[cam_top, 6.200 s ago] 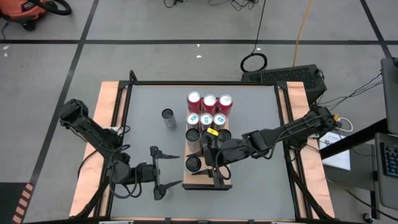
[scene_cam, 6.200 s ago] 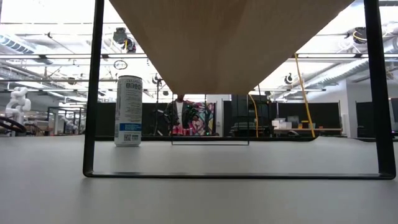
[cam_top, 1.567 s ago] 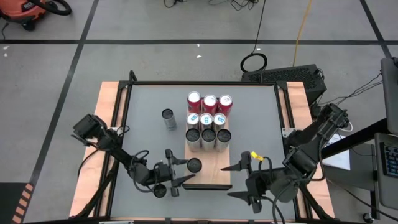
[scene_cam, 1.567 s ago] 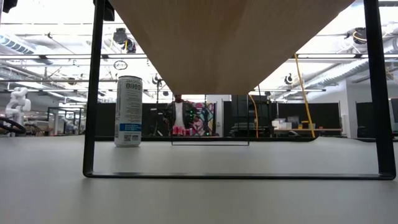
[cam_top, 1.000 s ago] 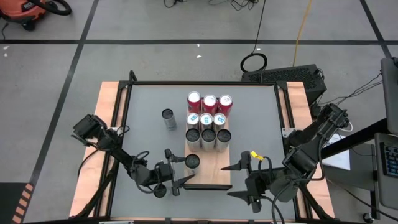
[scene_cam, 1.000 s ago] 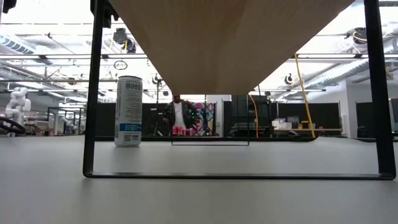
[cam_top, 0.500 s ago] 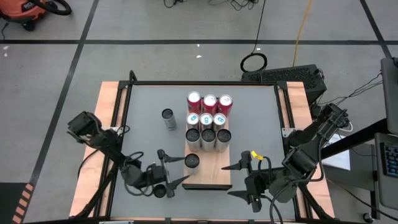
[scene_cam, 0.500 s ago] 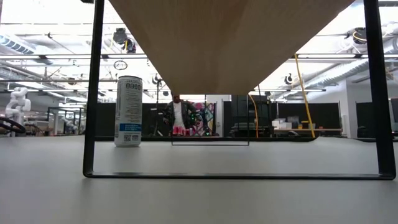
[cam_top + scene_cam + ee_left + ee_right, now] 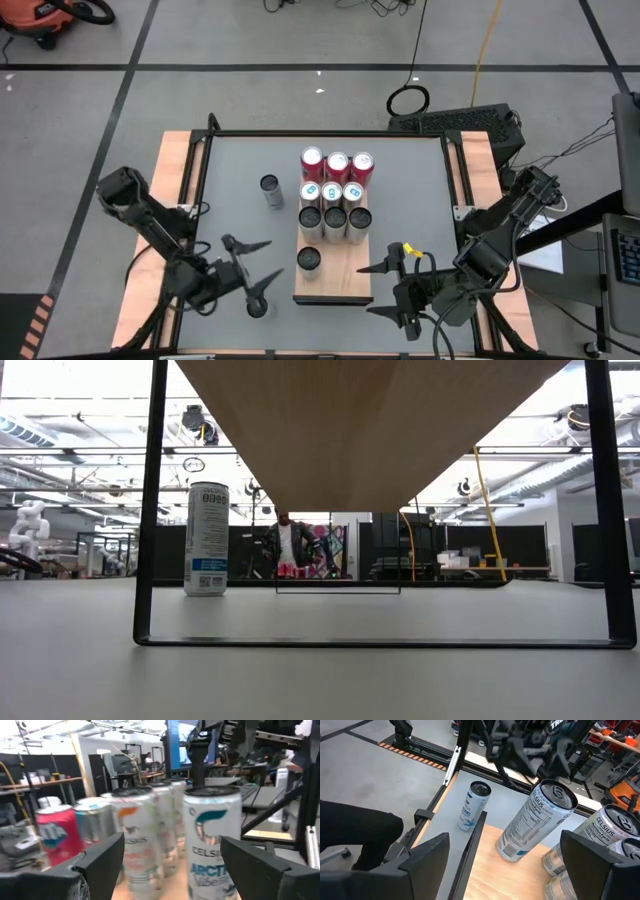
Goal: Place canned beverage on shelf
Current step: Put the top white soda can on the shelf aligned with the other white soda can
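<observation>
Fingers (image 9: 102,862) of left gripper (image 9: 274,258) spread wide, pinching nothing, well above bench (image 9: 400,200) just beside left rim of shelf (image 9: 340,280). Straight ahead of them, not touching: lone can (image 9: 310,259), upright on shelf near its left edge, set apart from packed rows (image 9: 336,195) of cans filling the far end. Right gripper (image 9: 364,290) likewise spread and empty, waiting by shelf's near right edge.

Probably next in hand: fetching loose can (image 9: 270,190), upright on bench left of shelf, level with the packed rows. To do it well:
- lift clear of shelf rim before swinging, so neither finger clips the lone can
- come at the loose can from the open left side, fingers wide, level with mid-body
- close squarely, lift straight up, keep it upright

Edges and room: bare wood open on shelf's near half, beside and before the lone can. Tight only toward packed rows. Bench left of shelf free for travel except for a second can standing near its front; raised frame along bench border to be kept away from
</observation>
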You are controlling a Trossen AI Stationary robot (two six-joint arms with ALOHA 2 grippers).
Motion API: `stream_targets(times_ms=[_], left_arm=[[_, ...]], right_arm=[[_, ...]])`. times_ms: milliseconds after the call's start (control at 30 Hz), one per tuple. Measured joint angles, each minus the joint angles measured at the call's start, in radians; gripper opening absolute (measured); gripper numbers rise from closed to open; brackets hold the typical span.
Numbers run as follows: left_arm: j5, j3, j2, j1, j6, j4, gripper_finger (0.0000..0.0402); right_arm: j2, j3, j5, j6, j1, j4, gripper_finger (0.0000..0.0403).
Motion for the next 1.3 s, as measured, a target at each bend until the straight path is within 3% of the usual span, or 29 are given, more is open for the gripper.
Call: stream_targets(times_ms=[133,367,400,500,600,667,867,1100,1200,1300], left_arm=[[-0.055,0.0,-0.108,-0.038,0.049,-0.123,0.0318],[-0.129,0.0,-0.256,-0.037,-0.004,-0.495,0.0287],[-0.133,0.0,-0.255,-0.036,-0.064,-0.518,0.0287],[-0.101,0.0,-0.242,-0.03,-0.236,-0.529,0.0286],[0.017,0.006,-0.251,-0.011,-0.27,-0.546,0.0286],[0.022,0.007,-0.272,-0.004,-0.266,-0.575,0.0286],[0.023,0.016,-0.465,0.073,-0.331,-0.896,0.0286],[0.26,0.016,-0.707,0.281,-0.688,-1.503,0.0286],[0.36,0.005,-0.737,0.373,-0.767,-1.651,0.0286],[0.471,0.002,-0.739,0.444,-0.794,-1.696,0.03]], right_arm=[[0.0,0.0,0.0,0.0,0.0,-0.004,0.0318],[0.0,0.0,0.0,0.02,0.0,-0.014,0.0318],[0.0,0.0,0.0,0.027,0.0,-0.019,0.0318],[0.004,0.0,0.0,0.037,0.0,-0.028,0.0318],[0.005,0.0,-0.001,0.042,0.0,-0.051,0.0318],[0.005,0.0,-0.001,0.052,0.0,-0.065,0.0318],[0.005,0.0,-0.001,0.078,0.0,-0.088,0.0318],[0.01,0.0,0.002,0.126,0.0,-0.123,0.0318],[0.03,0.0,0.025,0.133,0.004,-0.117,0.0318],[0.06,0.0,0.053,0.142,0.005,-0.117,0.0318]])
